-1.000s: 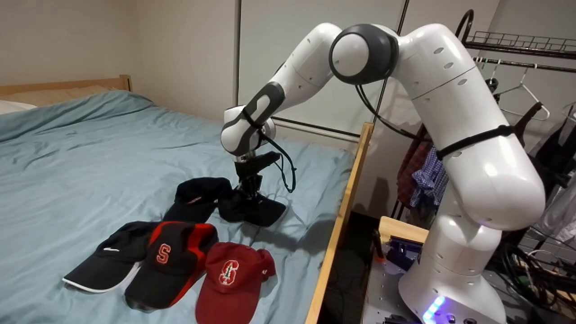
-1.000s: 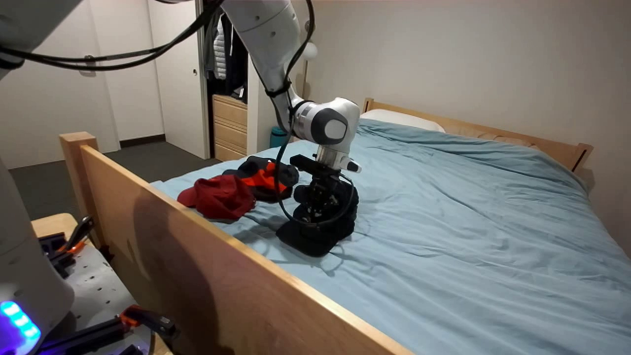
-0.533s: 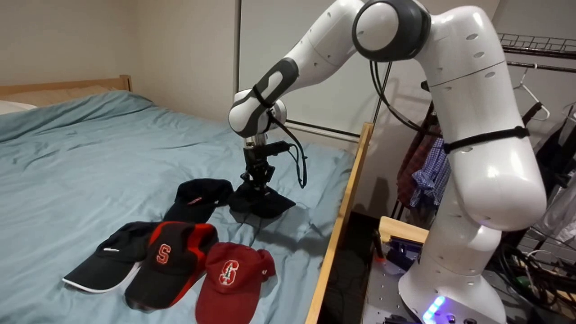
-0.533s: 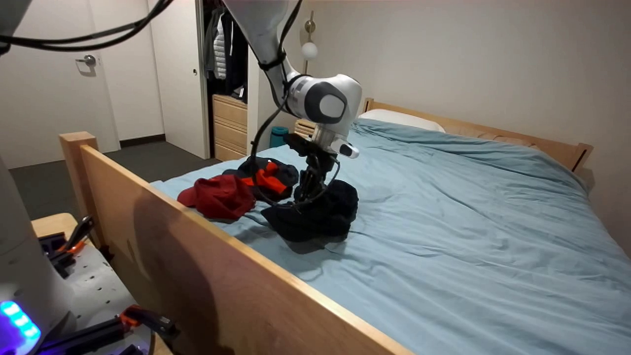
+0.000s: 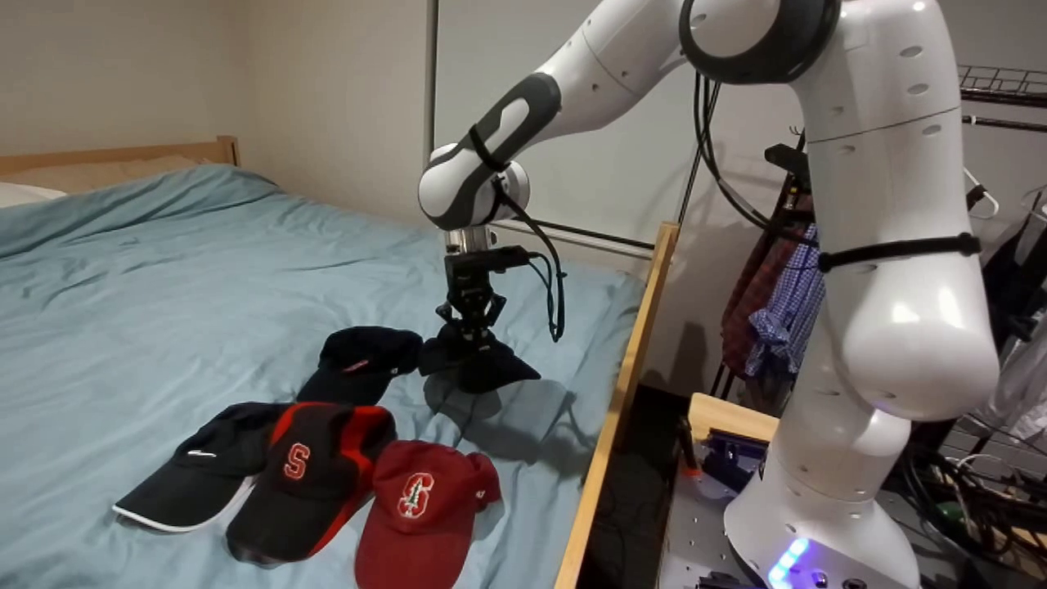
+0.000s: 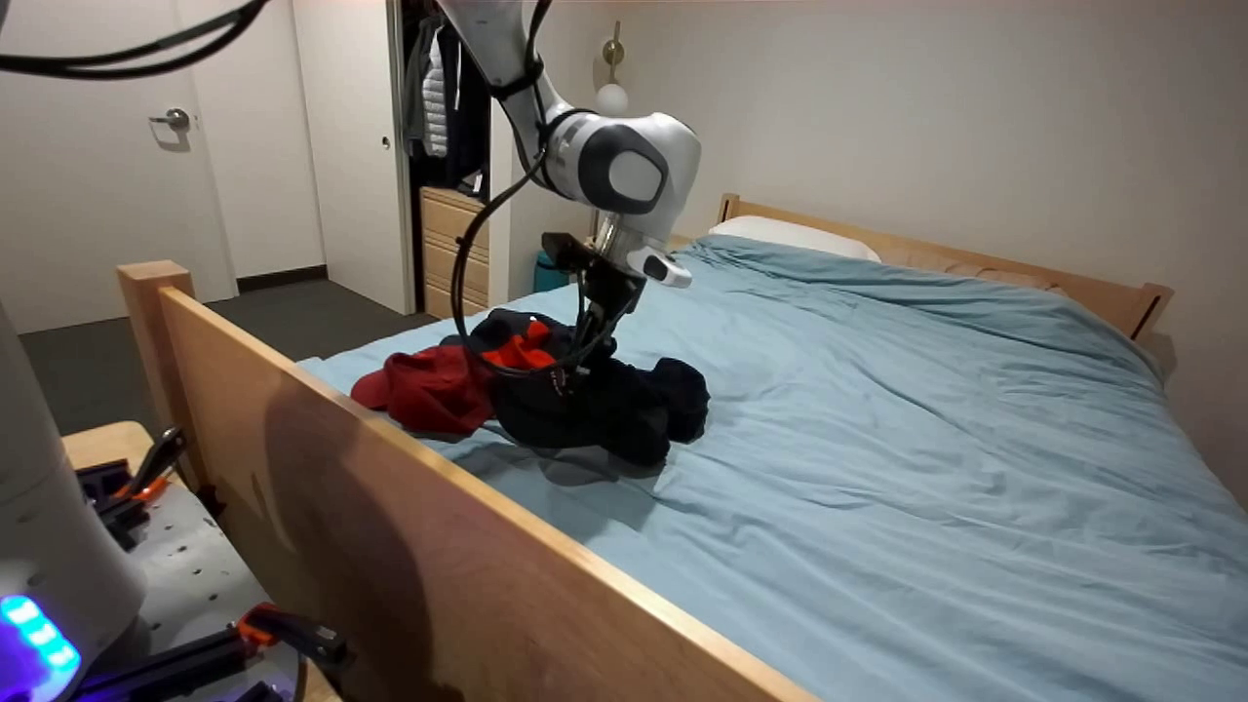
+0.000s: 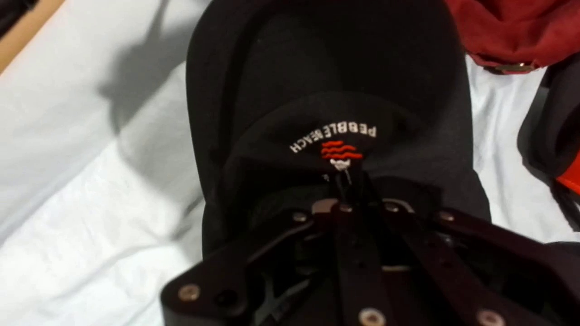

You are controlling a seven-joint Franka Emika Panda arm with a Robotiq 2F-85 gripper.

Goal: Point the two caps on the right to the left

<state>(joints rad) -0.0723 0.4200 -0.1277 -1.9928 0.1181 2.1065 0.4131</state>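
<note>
- A nearly all-black fabric baseball cap [image 7: 335, 106] is held by its crown in the black two-fingered gripper [image 5: 474, 331]; the fingers are brought together, and cloth seems to be pinched between them.
- On its front, "PEBBLE BEACH" can be read in an arc of white capitals, seen upside down in the wrist view. Orange-red wavy lines are stitched by the arc, along with a small white mark that cannot be made out.
- In an exterior view, its brim is pointed toward the pale wooden footboard [image 5: 619, 401]. A shadow is cast on the light-blue bedsheet [image 5: 204, 303], and the cap seems to be held just above it.
- An all-red fabric baseball cap [image 5: 429, 507] is laid on the bedsheet, its brim cut off by the picture's lower edge. A white-edged "S" with a green tree is shown on the front; the side mark is too small to be read.
- Just beside it, a black-and-red baseball cap [image 5: 311, 483] is marked with a red, pale-outlined "S".
- Next to that, a black cap with a pale-edged brim [image 5: 196, 466] is marked with a white swoosh.
- Behind these, another black baseball cap [image 5: 364, 356] is placed near the held one; its small pinkish front mark cannot be read.
</note>
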